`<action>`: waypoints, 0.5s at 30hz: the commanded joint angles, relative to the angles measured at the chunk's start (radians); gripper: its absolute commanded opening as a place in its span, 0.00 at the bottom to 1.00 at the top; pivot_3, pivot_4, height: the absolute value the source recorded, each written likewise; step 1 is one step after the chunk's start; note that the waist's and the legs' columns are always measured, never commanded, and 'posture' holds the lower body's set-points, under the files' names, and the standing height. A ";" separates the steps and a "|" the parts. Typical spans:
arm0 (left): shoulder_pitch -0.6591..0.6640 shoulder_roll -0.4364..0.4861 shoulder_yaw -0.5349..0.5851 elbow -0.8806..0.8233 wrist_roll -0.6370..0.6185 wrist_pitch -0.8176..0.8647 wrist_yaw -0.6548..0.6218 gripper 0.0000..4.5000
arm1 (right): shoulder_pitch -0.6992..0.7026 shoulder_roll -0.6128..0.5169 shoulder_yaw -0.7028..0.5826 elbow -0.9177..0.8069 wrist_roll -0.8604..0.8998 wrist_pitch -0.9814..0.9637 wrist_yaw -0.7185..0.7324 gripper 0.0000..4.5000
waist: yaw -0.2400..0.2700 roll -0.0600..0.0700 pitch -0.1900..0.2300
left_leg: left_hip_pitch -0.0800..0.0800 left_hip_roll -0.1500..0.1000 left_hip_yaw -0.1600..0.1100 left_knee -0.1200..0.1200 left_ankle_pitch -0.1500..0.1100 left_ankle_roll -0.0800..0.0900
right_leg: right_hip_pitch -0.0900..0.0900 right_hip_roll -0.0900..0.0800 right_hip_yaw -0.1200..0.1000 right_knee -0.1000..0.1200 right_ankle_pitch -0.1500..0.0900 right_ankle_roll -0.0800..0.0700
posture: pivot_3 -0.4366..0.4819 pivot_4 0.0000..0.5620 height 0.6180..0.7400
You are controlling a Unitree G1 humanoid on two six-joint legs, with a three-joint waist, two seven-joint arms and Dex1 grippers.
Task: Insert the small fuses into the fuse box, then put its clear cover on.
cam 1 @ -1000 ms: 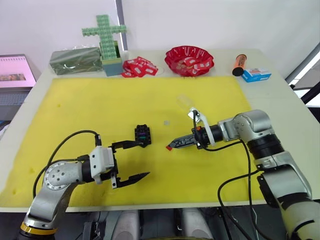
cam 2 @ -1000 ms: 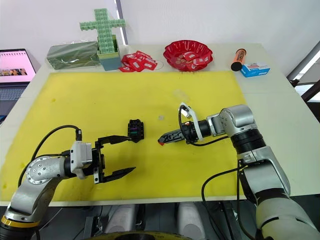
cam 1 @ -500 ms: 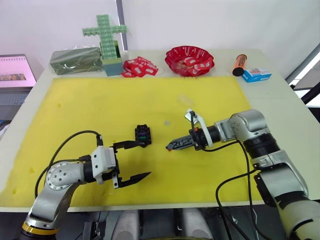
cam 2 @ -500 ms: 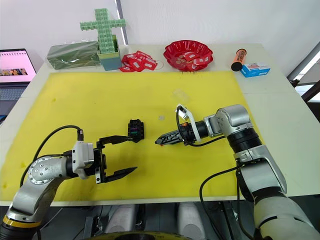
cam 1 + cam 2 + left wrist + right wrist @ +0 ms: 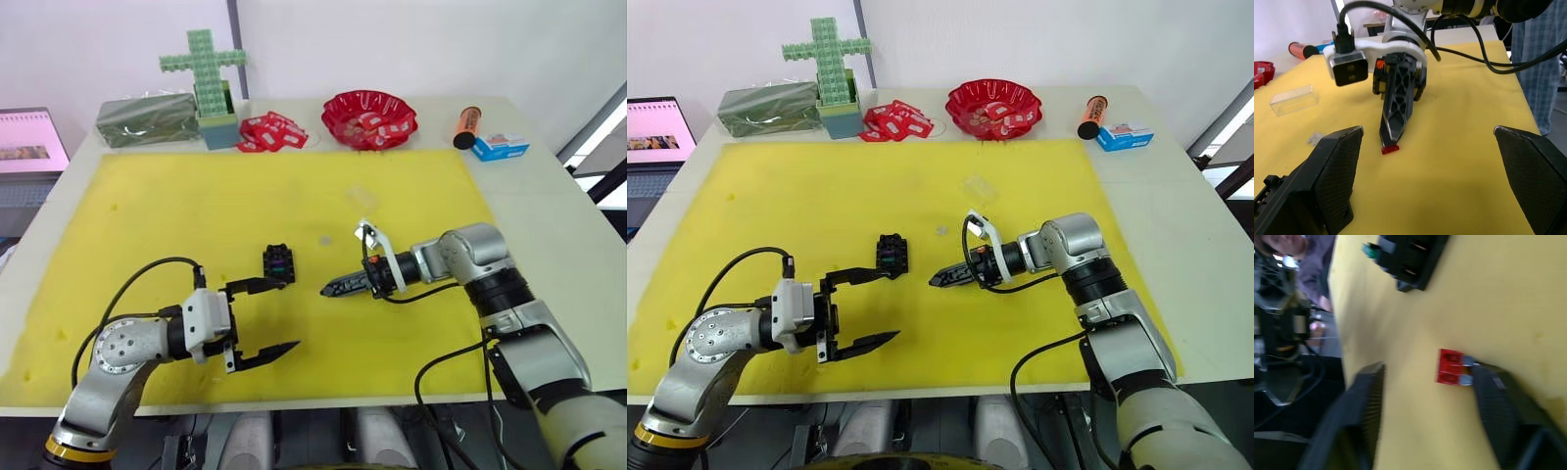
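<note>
The right gripper (image 5: 1391, 147) is closing on a small red plastic fuse (image 5: 1390, 149), needing alignment over the black slotted fuse box (image 5: 278, 263); the left gripper (image 5: 262, 318) is gaping open.

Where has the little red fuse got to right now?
The red fuse sits at the tip of the right gripper, on the yellow mat, just right of the black fuse box.
</note>
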 commanded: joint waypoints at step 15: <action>-0.020 0.007 -0.003 -0.001 -0.021 -0.016 -0.015 1.00 | 0.107 -0.004 -0.135 -0.146 0.029 0.117 -0.115 0.01 | 0.010 -0.001 -0.004 | 0.000 0.000 -0.001 0.001 0.000 0.000 | 0.002 -0.002 0.000 -0.001 -0.001 -0.001 | 0.48 0.27 1.00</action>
